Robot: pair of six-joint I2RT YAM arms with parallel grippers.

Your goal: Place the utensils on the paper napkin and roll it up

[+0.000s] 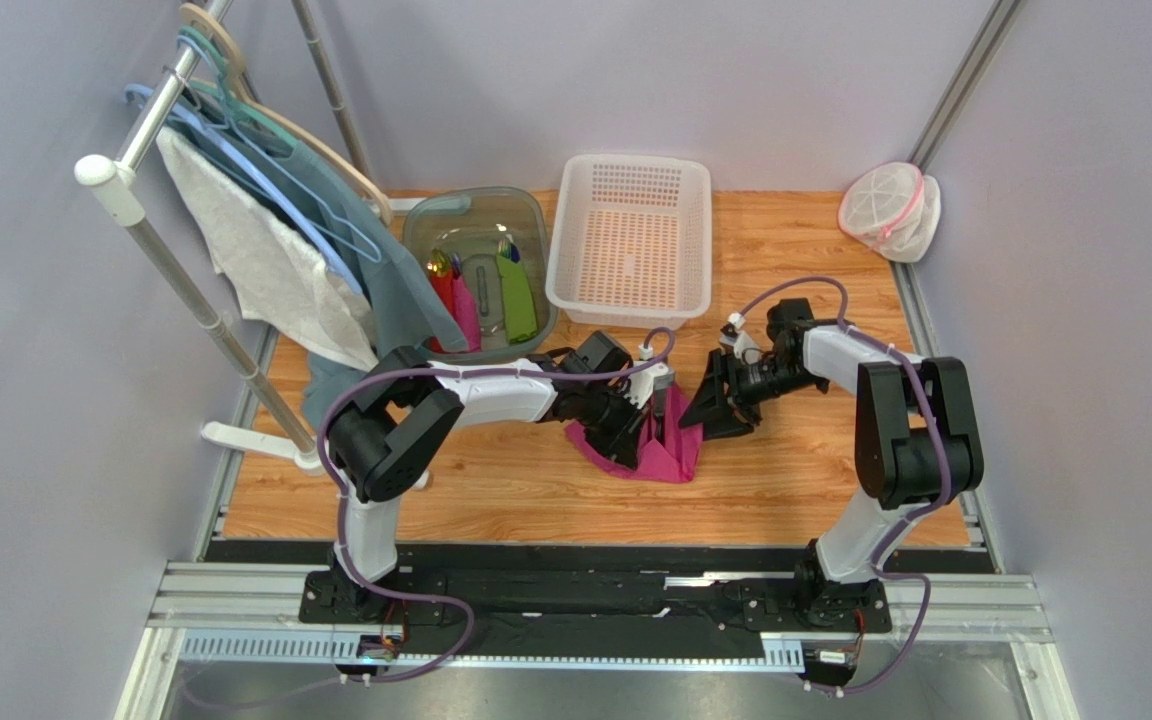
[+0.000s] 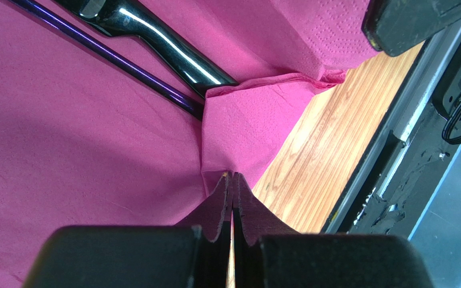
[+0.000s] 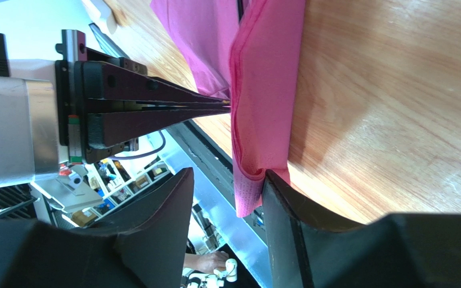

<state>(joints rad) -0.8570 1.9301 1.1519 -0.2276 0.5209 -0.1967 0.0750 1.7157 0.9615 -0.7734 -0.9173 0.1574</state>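
Observation:
The magenta paper napkin (image 1: 668,453) lies on the wood table between both grippers, with one side folded up and over. In the left wrist view the napkin (image 2: 82,150) holds the black knife (image 2: 155,37) and the dark purple spoon's handle (image 2: 124,63), whose ends go under the fold (image 2: 245,120). My left gripper (image 2: 233,176) is shut, its tips pinching the napkin at a crease; it also shows in the top view (image 1: 645,417). My right gripper (image 3: 228,174) is open, and the folded napkin edge (image 3: 263,90) hangs between its fingers against the right one. In the top view the right gripper (image 1: 705,408) sits at the napkin's right side.
A white basket (image 1: 632,240) stands at the back, and a grey tub (image 1: 525,210) of chunky green, pink and red items is to its left. Hangers with cloth (image 1: 274,255) are on the left rack. A mesh pouch (image 1: 887,210) sits back right. The black rail (image 2: 389,156) runs close to the napkin.

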